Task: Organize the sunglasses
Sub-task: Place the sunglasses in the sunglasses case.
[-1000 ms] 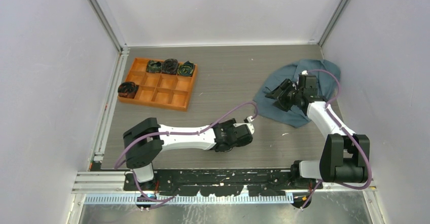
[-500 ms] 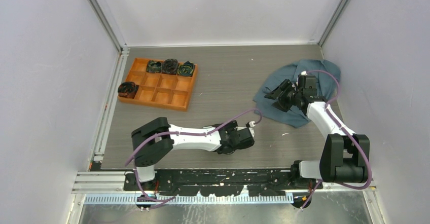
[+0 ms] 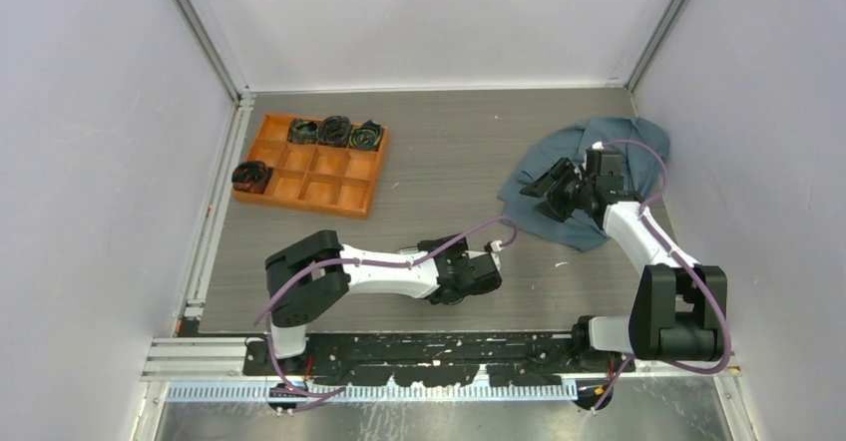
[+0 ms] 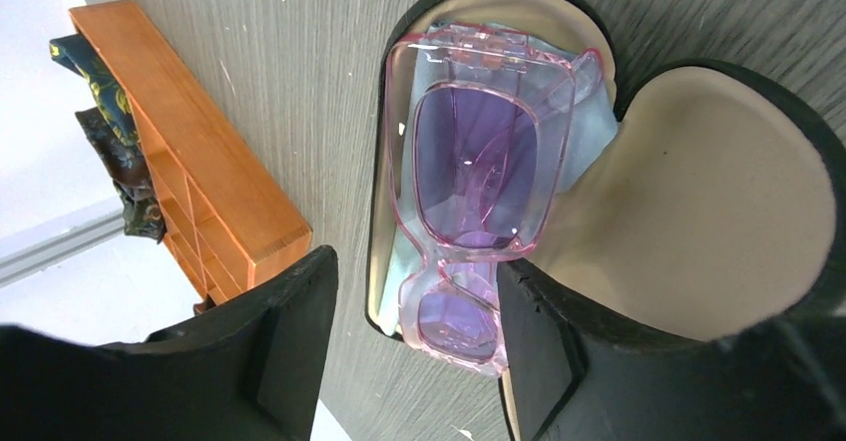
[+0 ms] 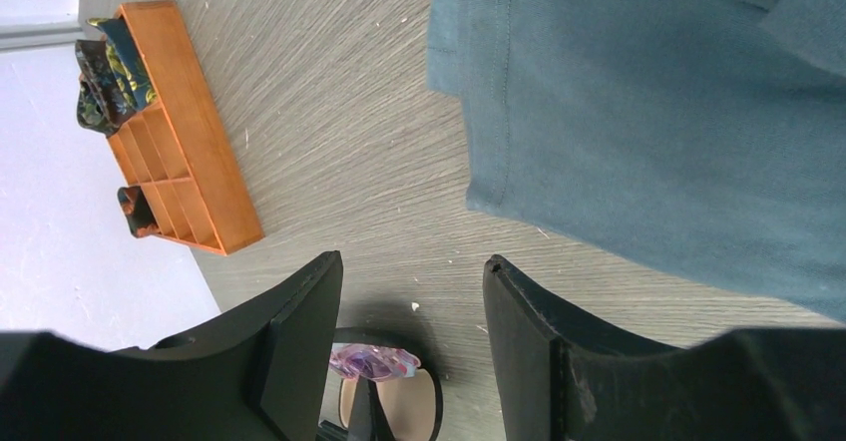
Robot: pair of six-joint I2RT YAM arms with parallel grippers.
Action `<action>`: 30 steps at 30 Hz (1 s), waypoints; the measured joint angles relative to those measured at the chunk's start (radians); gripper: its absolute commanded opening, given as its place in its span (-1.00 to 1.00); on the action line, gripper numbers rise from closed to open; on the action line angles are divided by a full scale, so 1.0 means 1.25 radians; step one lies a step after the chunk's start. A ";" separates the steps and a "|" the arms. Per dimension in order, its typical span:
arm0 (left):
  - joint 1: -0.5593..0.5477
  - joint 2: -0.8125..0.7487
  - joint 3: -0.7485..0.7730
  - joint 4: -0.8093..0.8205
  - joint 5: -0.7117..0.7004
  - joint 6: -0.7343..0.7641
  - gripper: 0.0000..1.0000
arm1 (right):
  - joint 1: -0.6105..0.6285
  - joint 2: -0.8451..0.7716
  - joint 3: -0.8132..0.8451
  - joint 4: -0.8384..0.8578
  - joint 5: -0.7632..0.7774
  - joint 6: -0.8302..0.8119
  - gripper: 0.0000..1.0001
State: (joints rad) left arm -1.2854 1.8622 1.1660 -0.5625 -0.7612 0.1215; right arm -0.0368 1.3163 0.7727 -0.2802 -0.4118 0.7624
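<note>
Sunglasses (image 4: 469,192): folded, lying in the open black case (image 4: 738,212) on a light-blue cloth (image 4: 591,132).
Left gripper (image 4: 414,271): jaws apart, above the pair.
Right gripper (image 5: 411,271): jaws apart, empty, near the teal fabric (image 5: 648,112).

I see the sunglasses (image 4: 469,182) folded shut: a thin, clear pink-purple frame with violet tinted lenses. They lie lengthwise in one half of the open black case (image 4: 718,192), lens fronts facing up toward my left wrist camera. They rest on a light-blue cloth (image 4: 591,127) that covers the tan lining beneath them.
</note>
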 measured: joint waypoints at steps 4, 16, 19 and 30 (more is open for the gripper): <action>0.000 -0.005 0.011 -0.015 -0.002 0.001 0.46 | 0.000 -0.002 0.000 0.000 -0.002 0.000 0.21; 0.000 -0.084 0.071 -0.090 0.045 -0.022 0.57 | 0.000 -0.008 0.003 -0.004 -0.022 -0.001 0.22; 0.004 -0.111 0.088 -0.107 0.070 -0.035 0.57 | 0.004 -0.008 0.006 -0.011 -0.028 -0.007 0.22; 0.324 -0.374 0.076 -0.136 0.388 -0.284 0.40 | 0.306 -0.006 0.092 -0.103 0.044 -0.120 0.16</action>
State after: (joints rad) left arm -0.8806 1.3945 1.2610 -0.7319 -0.2764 -0.2337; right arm 0.3458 1.3083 0.8879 -0.4095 -0.3573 0.6125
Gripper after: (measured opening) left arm 0.716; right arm 0.594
